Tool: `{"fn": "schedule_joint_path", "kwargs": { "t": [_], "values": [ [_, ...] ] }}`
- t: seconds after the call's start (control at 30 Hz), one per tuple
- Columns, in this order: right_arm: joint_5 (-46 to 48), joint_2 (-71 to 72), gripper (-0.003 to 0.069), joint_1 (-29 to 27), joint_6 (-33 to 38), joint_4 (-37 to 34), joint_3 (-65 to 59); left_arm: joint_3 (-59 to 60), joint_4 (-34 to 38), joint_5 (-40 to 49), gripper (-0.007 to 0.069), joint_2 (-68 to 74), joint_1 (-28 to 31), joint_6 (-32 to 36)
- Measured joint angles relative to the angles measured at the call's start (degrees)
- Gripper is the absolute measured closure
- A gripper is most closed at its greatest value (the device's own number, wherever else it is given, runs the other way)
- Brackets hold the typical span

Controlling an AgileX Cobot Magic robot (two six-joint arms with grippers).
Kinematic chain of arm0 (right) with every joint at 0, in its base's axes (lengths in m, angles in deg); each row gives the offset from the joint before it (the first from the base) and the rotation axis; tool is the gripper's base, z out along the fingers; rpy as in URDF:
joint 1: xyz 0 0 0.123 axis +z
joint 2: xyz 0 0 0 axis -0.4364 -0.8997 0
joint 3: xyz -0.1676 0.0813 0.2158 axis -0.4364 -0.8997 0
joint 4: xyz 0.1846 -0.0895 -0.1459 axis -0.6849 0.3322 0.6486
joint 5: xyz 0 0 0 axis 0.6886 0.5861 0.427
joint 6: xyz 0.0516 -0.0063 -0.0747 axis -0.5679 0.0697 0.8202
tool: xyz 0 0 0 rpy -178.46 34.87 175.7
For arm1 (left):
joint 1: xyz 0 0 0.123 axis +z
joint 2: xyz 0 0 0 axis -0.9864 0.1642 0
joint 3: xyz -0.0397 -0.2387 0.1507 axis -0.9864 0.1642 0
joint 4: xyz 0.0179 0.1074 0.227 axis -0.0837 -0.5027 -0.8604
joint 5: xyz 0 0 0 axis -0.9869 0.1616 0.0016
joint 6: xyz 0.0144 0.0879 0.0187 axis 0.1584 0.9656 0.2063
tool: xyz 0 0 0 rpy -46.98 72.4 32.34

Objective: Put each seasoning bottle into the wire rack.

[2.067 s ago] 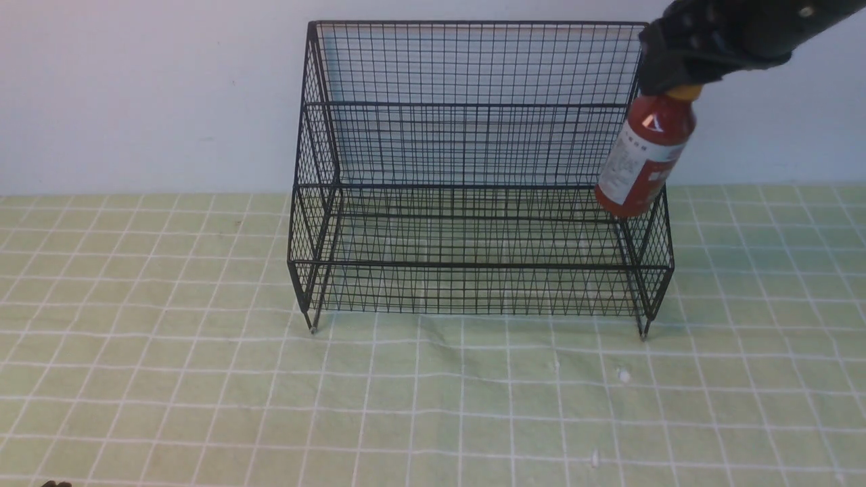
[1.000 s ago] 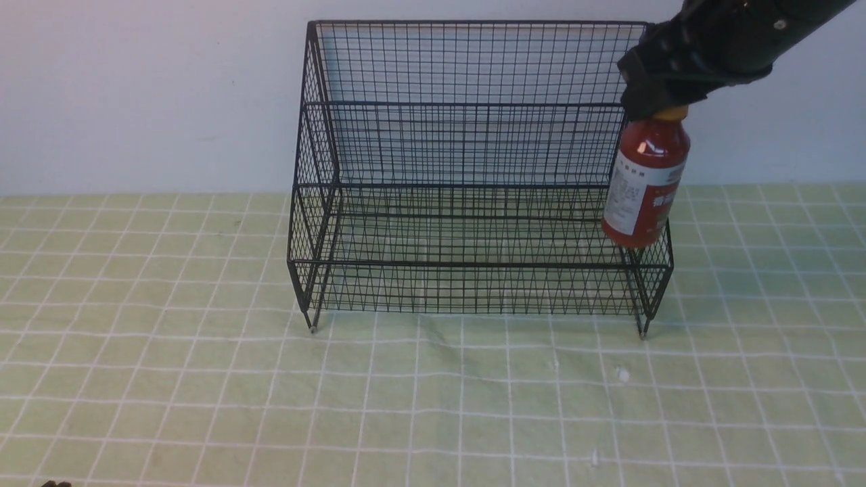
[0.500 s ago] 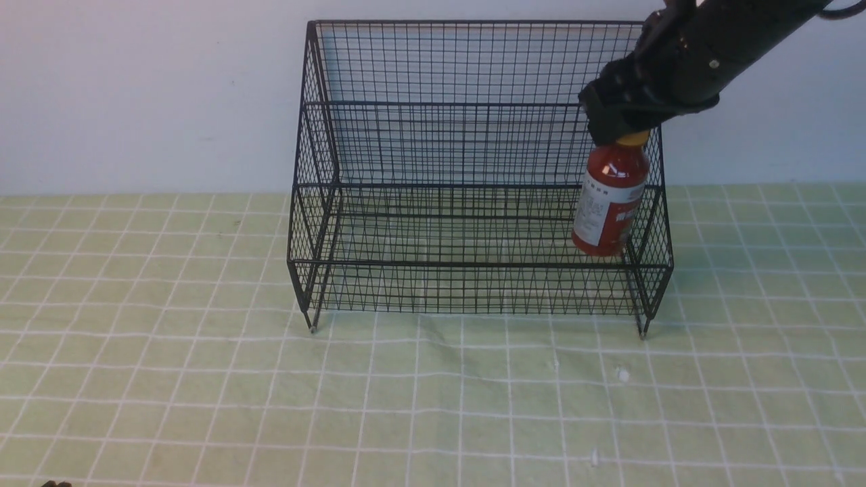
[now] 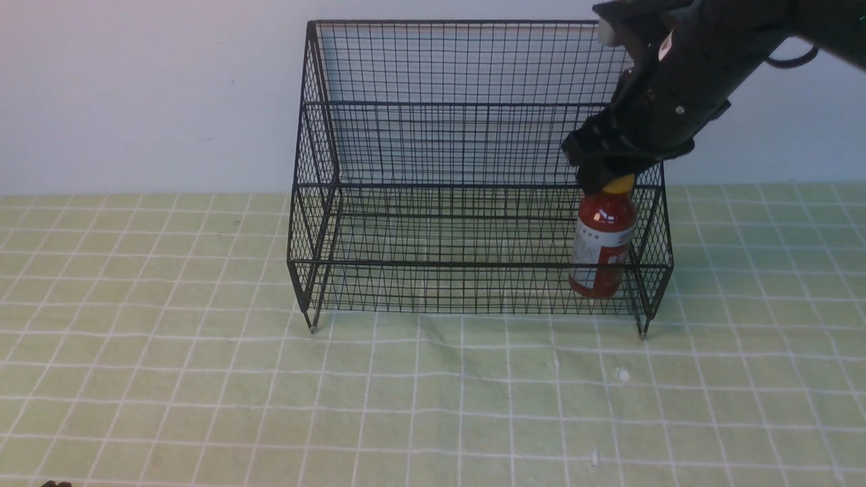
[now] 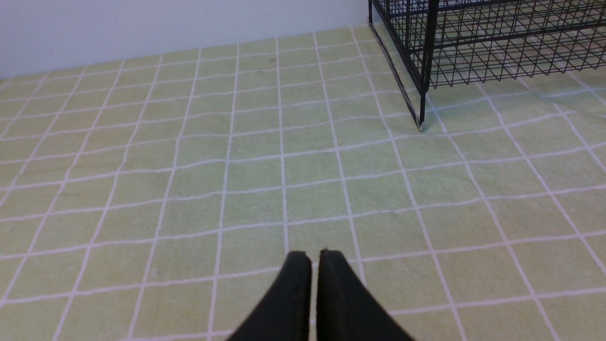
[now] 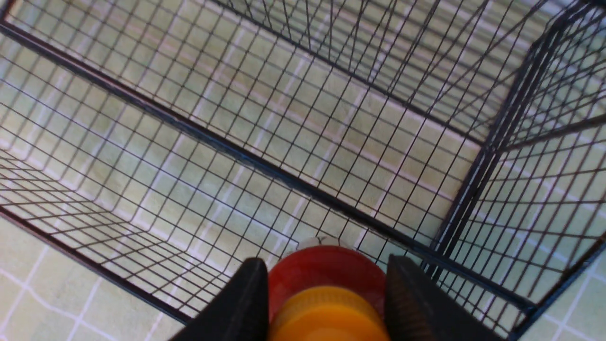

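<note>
Count: 1 seasoning bottle (image 4: 601, 251), 1 wire rack (image 4: 473, 105), 2 grippers. My right gripper (image 4: 606, 178) is clamped on the bottle's yellow-orange cap, and the bottle hangs about upright below it.

The bottle is inside the rack, in the low front tier at the rack's right end, just beside the right side mesh and behind the front rail. Can't tell whether its base touches the mesh floor. There's little room on that side, w/ side wire close by and the raised step just behind. Toward the rack's left the tier is open all the way across.

The right wrist view shows what the front view doesn't: both fingers (image 6: 247, 299) sit on opposite sides of the cap, the red shoulder is between them, and the rack's corner post is near.

The left wrist view gives my left gripper (image 5: 314, 265), w/ tips together, only a thin slit between them and nothing held. It's low over the green checked cloth (image 4: 203, 372), well apart from the rack's left front foot (image 5: 420, 126). In the front view that gripper is barely seen.
</note>
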Motion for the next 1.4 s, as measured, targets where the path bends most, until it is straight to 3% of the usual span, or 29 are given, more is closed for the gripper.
{"fn": "schedule_joint_path", "kwargs": {
  "t": [0.23,0.5,0.67,0.87,1.1,1.23,1.4],
  "values": [
    [1.7,-0.9,0.0358,0.0,-0.8,0.0,-0.1,0.0,0.0,0.0,0.0621,0.0,0.0,0.0],
    [2.7,1.8,0.0207,0.1,-6.0,-0.1,-0.1,0.0,0.0,0.0,0.0621,0.0,0.0,0.0],
    [2.9,7.7,0.0200,0.1,-7.0,0.9,-0.1,0.0,0.0,0.0,0.0621,0.0,0.0,0.0],
    [3.3,18.9,0.0290,0.1,-9.1,5.5,-0.1,0.0,0.0,0.0,0.0621,0.0,0.0,0.0],
    [3.7,40.1,0.0505,0.1,-12.7,11.1,-2.0,0.0,0.0,0.0,0.0621,0.0,0.0,0.0],
    [2.7,56.3,0.0619,0.1,-14.5,11.5,-11.3,0.0,0.0,0.0,0.0621,0.0,0.0,0.0],
    [-11.0,77.0,0.0668,0.1,-15.8,12.1,-30.7,0.0,0.0,0.0,0.0621,0.0,0.0,0.0]
  ]
}}
